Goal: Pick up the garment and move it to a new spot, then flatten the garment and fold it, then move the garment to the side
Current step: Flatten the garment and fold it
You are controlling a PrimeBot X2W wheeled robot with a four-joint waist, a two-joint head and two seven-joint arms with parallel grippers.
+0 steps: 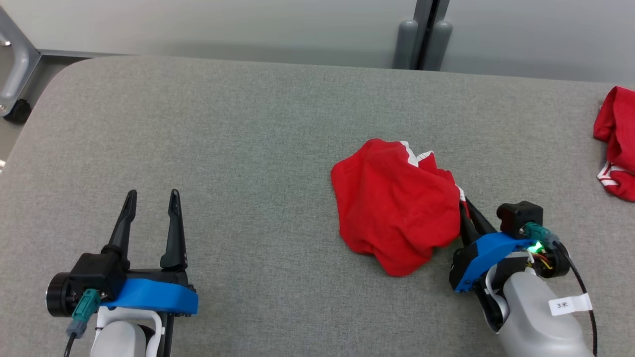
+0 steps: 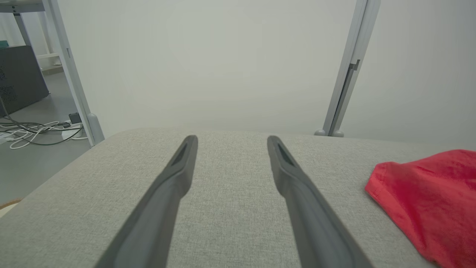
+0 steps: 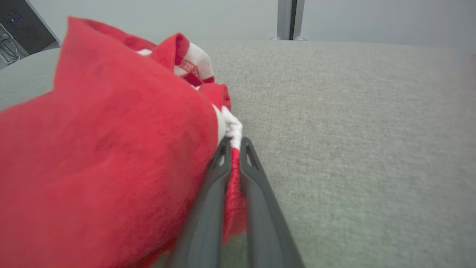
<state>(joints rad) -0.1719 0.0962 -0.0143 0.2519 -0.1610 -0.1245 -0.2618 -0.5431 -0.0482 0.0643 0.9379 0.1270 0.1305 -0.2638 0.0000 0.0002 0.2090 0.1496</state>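
A grey fabric-covered table (image 1: 248, 124) spans the head view. The garment (image 1: 392, 208), red with white trim, lies crumpled in a heap just toward 4 o'clock from the view's centre. A second red cloth (image 1: 617, 139) sits at the table's 3 o'clock edge, well apart from the heap. The right gripper (image 3: 234, 149) meets the garment at the heap's 4 o'clock side, its fingers pressed together and pinching a red-and-white fold of the fabric. The left gripper (image 1: 153, 194) rests at 8 o'clock, fingers spread wide and holding nothing, pointing toward 12 o'clock.
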